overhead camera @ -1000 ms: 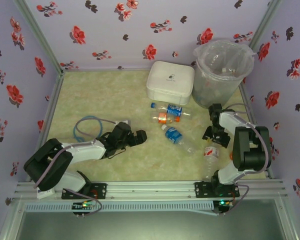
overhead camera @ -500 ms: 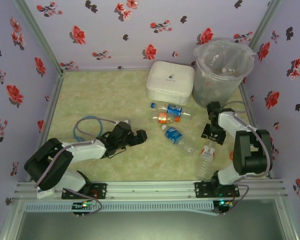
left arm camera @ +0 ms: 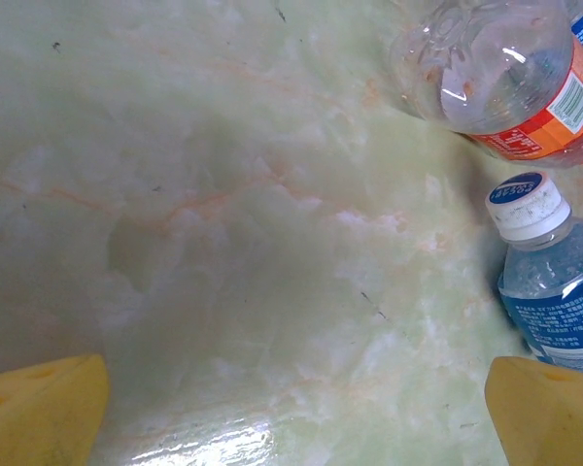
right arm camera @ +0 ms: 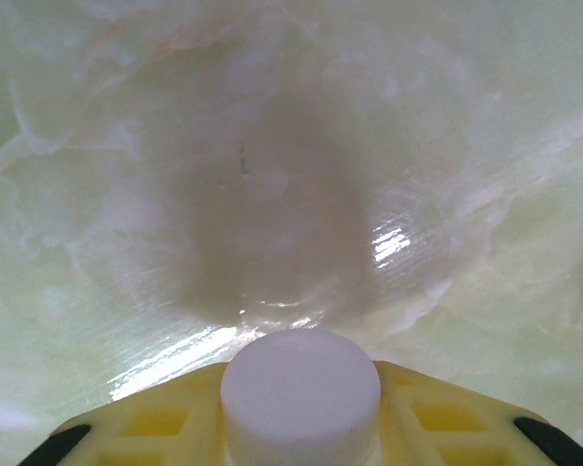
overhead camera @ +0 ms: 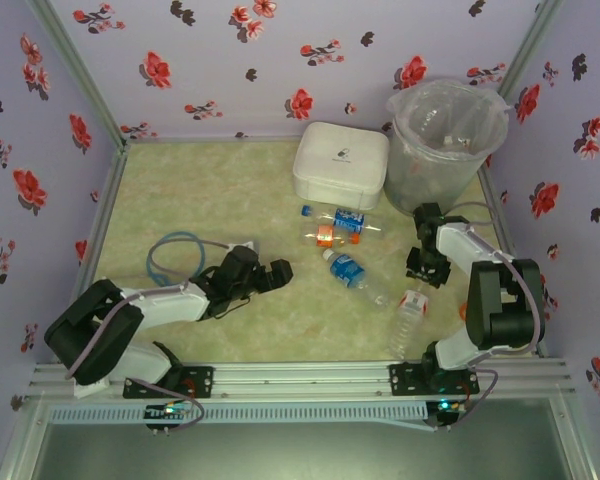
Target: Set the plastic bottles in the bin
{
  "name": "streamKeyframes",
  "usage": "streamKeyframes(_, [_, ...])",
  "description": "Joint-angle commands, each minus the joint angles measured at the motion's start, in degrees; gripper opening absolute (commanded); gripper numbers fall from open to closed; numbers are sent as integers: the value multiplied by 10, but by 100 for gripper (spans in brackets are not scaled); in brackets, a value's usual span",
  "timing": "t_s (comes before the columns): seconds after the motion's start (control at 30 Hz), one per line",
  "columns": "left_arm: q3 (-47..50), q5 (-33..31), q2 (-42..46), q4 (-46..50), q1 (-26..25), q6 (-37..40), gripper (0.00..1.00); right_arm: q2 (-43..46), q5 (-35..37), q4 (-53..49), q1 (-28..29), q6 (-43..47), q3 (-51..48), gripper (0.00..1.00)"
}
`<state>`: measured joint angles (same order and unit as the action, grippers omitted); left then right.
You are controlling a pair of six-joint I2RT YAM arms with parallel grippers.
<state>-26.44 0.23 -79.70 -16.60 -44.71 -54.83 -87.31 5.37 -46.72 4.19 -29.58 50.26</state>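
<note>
Cap grip made: right end effector [overhead camera: 426, 270] clenched on the white cap [right arm camera: 299, 386] of a clear bottle [overhead camera: 408, 320] near the right worktop [overhead camera: 180, 190] edge; left end effector [left arm camera: 291, 413] released.
Lift straight up before you swing to the bin [overhead camera: 432, 175] behind. A cap-only grip will likely let the body sway, so go slow. Print on the orange-labelled bottle [left arm camera: 496, 78], the blue-labelled bottle [left arm camera: 564, 301] and the white box [overhead camera: 340, 165] logo is too blurred to read.

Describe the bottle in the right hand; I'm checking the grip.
The bottle is small, clear plastic with a red label near its neck and a white cap. The right hand is shut on the cap, yellow fingers either side. The body slants from the hand toward the near edge; whether it touches the table is unclear.
</note>
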Motion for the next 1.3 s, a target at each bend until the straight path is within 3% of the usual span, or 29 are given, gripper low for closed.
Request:
streamKeyframes(0.0, [8, 5, 10, -11, 4, -9, 100, 21, 10, -25, 4, 15, 27, 32])
streamKeyframes(0.17, [-5, 5, 18, 11, 4, -7, 100, 52, 12, -54, 4, 34, 61, 25])
streamKeyframes(0.4, [-34, -2, 15, 43, 4, 7, 100, 143, 5, -139, 4, 67, 227, 18])
streamKeyframes(0.67, [-44, -1, 21, 52, 4, 5, 100, 168, -112, -108, 3, 131, 484, 1])
streamKeyframes(0.83, [-39, -1, 39, 64, 4, 0, 100, 140, -68, -21, -8, 168, 613, 0])
streamKeyframes(1.1, [-28, -3, 73, 75, 4, 1, 100, 72, -79, 378, -28, 297, 570, 0])
streamKeyframes(1.17, [-17, -3, 85, 74, 4, -7, 100, 31, -64, 404, -31, 328, 594, 0])
streamKeyframes(1.27, [9, -7, 108, 62, 3, -19, 100, -53, -67, 358, -45, 335, 687, 0])
